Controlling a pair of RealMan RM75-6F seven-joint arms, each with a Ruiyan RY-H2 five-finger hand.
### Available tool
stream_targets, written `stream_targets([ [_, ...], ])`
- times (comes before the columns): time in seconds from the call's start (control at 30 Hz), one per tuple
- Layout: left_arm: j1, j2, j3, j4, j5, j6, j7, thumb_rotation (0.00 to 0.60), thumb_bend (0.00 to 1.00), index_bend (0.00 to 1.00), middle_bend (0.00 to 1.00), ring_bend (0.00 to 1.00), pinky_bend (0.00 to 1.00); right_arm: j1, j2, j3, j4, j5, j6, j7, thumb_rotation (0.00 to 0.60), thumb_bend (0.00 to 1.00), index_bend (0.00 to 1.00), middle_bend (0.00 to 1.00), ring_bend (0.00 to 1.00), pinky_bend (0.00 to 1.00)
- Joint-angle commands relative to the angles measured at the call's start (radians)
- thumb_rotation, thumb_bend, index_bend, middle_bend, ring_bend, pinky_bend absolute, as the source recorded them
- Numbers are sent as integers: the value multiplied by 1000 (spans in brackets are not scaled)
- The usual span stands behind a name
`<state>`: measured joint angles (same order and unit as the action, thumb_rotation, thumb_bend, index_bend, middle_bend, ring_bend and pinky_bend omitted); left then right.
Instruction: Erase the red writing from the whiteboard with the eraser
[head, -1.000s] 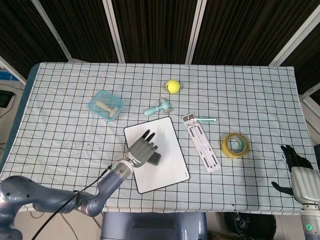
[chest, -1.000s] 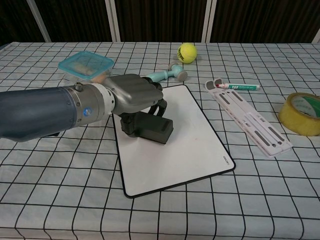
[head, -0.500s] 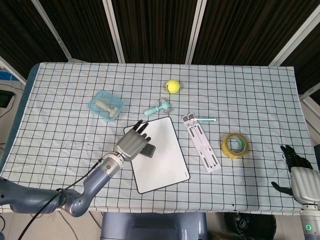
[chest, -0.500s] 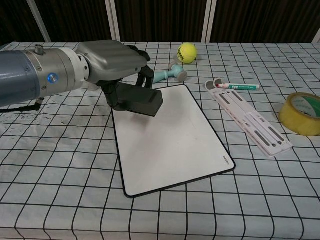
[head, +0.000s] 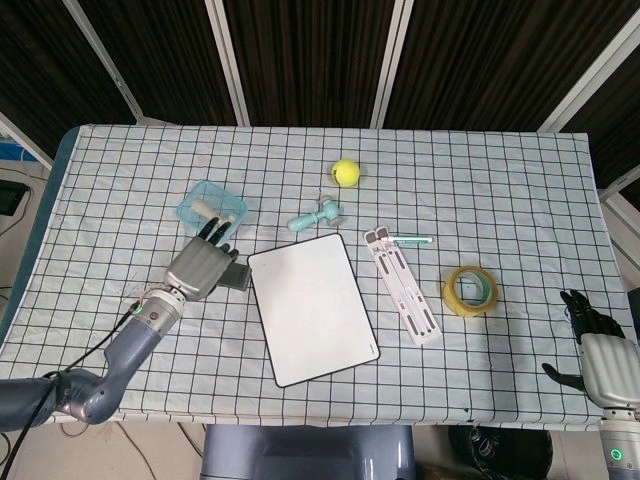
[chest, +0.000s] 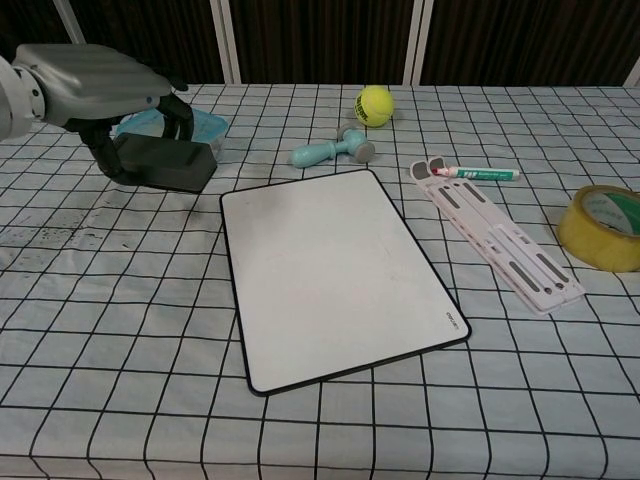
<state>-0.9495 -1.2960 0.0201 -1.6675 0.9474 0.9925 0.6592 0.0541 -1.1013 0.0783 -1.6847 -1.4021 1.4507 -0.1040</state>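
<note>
The whiteboard (head: 312, 307) (chest: 330, 274) lies mid-table with a black rim and a plain white face; I see no red writing on it. My left hand (head: 200, 266) (chest: 90, 75) grips the dark grey eraser (head: 237, 276) (chest: 160, 163), held off the board to its left, well above the cloth. My right hand (head: 593, 340) hangs at the table's right front edge, empty with fingers spread, far from the board.
A teal box (head: 212, 208) (chest: 205, 128) sits just behind the left hand. A teal handled tool (head: 317, 214), a tennis ball (head: 345, 172), a white holder strip (head: 402, 285) with a marker (head: 410, 240), and a yellow tape roll (head: 471, 289) lie behind and right of the board.
My left hand lifted the eraser off the whiteboard and carried it left, clear of the board's edge. The right hand has stayed still.
</note>
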Motion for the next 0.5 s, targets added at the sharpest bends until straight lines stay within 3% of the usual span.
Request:
stream_targets([
  [0.03, 44, 12, 19, 99, 53, -46, -100, 600, 326, 399, 460, 0, 51, 0, 0, 0, 0, 1, 0, 0, 600, 79, 63, 97, 205, 217],
  [0.23, 90, -17, 39, 227, 116, -100, -227, 600, 326, 397, 456, 0, 51, 0, 0, 1, -1, 2, 0, -1, 600, 79, 63, 97, 205, 217],
  [0.5, 129, -44, 54, 323, 182, -126, -285, 600, 323, 390, 445, 0, 51, 1, 1, 1, -1, 2, -2, 0, 600, 79, 63, 97, 205, 217],
])
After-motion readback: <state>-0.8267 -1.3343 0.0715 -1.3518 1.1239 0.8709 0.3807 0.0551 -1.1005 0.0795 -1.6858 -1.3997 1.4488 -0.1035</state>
